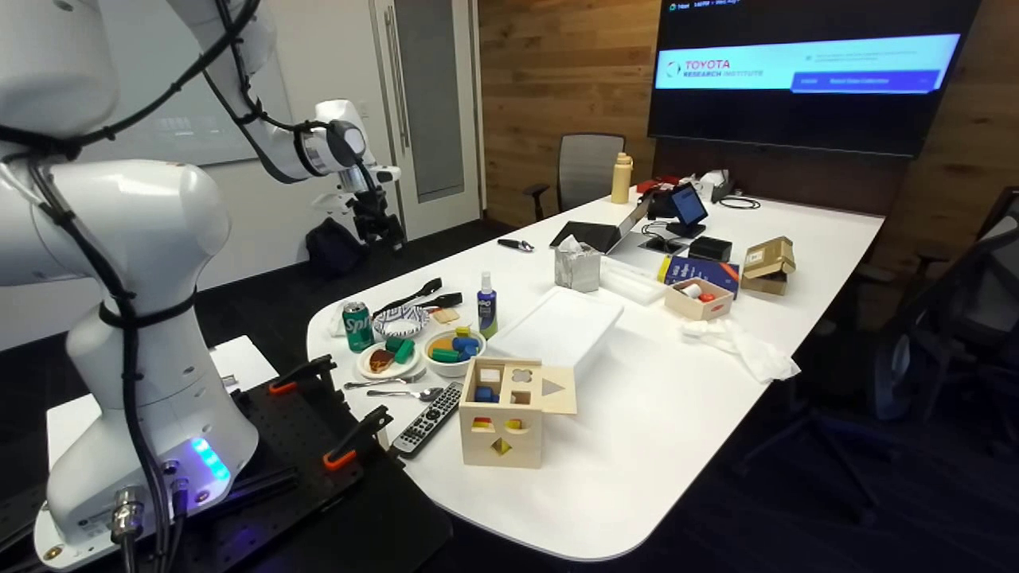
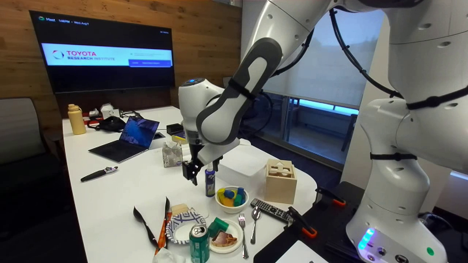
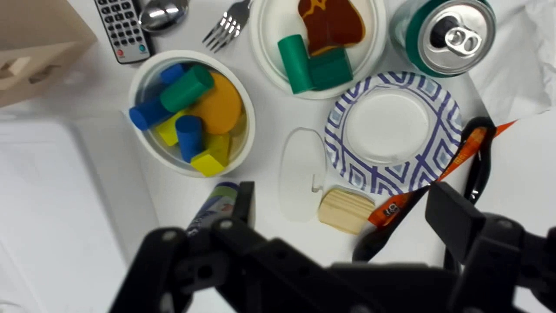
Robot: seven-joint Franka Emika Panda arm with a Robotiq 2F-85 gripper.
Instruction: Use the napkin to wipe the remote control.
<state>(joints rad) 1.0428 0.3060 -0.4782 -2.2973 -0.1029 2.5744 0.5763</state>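
Note:
The remote control (image 1: 428, 419) is dark with many buttons. It lies on the white table beside the wooden shape box in both exterior views (image 2: 271, 210). Its near end shows at the upper left of the wrist view (image 3: 124, 28). A crumpled white napkin (image 3: 521, 65) lies beside the green can in the wrist view and is cut off at the bottom of an exterior view (image 2: 168, 256). Another crumpled white napkin or cloth (image 1: 744, 350) lies near the table's far side edge. My gripper (image 3: 347, 208) is open and empty, raised above the table, apart from the napkins and the remote.
The green can (image 3: 456, 39), patterned bowl (image 3: 391, 126), food plate (image 3: 319, 82), bowl of blocks (image 3: 191, 113) and spray bottle (image 2: 210, 180) crowd this end. The wooden shape box (image 1: 501, 434) stands by the remote. A white bin (image 1: 557, 322) and tissue box (image 1: 577, 269) stand behind.

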